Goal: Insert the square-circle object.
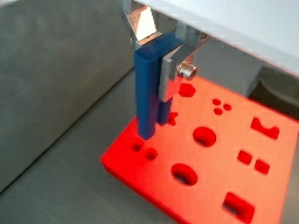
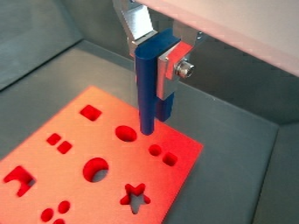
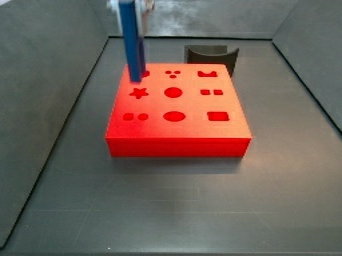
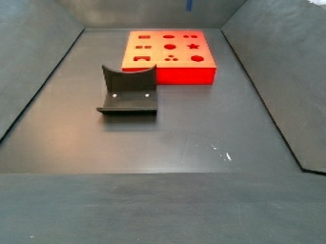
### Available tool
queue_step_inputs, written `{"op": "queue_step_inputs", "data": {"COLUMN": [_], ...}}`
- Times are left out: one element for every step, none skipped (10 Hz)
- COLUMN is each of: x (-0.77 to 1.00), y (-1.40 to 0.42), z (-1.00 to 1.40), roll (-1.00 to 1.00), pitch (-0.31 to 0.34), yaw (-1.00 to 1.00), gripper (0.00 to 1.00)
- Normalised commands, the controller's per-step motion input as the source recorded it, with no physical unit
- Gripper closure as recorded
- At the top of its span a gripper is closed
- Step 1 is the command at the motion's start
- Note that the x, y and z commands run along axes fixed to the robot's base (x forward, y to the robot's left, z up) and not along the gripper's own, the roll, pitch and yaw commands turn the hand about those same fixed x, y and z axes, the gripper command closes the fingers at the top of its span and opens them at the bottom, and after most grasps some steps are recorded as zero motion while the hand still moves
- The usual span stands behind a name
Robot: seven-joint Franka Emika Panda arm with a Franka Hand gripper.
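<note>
The square-circle object, a slim blue two-pronged peg [image 1: 147, 87], hangs upright in my gripper [image 1: 156, 52], which is shut on its upper part. It also shows in the wrist view [image 2: 147, 83] and in a side view [image 3: 131, 42]. Its lower end hovers over the red block [image 1: 216, 171] near one corner, close to a pair of small holes [image 1: 143, 151], which also show in the wrist view [image 2: 163, 155]. The prongs are not in any hole. In a side view only a bit of blue [image 4: 192, 5] shows above the red block [image 4: 170, 69].
The red block [image 3: 177, 140] has several other shaped holes, among them a star [image 3: 138, 93] and a round one [image 3: 173, 93]. A dark grey curved piece [image 3: 210, 55] stands behind the block, and it also shows in a side view [image 4: 128, 91]. Grey bin walls rise all around.
</note>
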Motion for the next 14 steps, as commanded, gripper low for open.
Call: {"op": "queue_step_inputs", "data": {"x": [0.0, 0.0, 0.11, 0.26, 0.23, 0.13, 0.02, 0.0, 0.0, 0.0, 0.0, 0.0, 0.0, 0.0], "y": [-0.25, -0.23, -0.15, 0.07, 0.15, 0.03, 0.0, 0.0, 0.0, 0.0, 0.0, 0.0, 0.0, 0.0], "z": [-0.69, -0.6, -0.37, -0.27, -0.27, -0.26, -0.12, -0.03, -0.04, -0.05, -0.06, -0.06, -0.06, -0.06], "roll": [0.27, 0.16, 0.12, 0.0, 0.0, -0.04, -0.07, -0.09, -0.02, 0.0, 0.0, 0.0, 0.0, 0.0], "pitch": [-0.07, -0.143, -0.116, 0.0, 0.0, 0.0, -0.054, -0.117, -0.094, -0.044, -0.039, -0.039, -0.039, -0.039], "yaw": [-0.58, -0.64, -0.66, -0.85, -0.91, -0.99, -1.0, -1.0, -1.0, -1.0, -1.0, -1.0, -1.0, -1.0], "gripper": [1.0, 1.0, 1.0, 1.0, 1.0, 1.0, 1.0, 1.0, 1.0, 1.0, 1.0, 1.0, 1.0, 1.0]}}
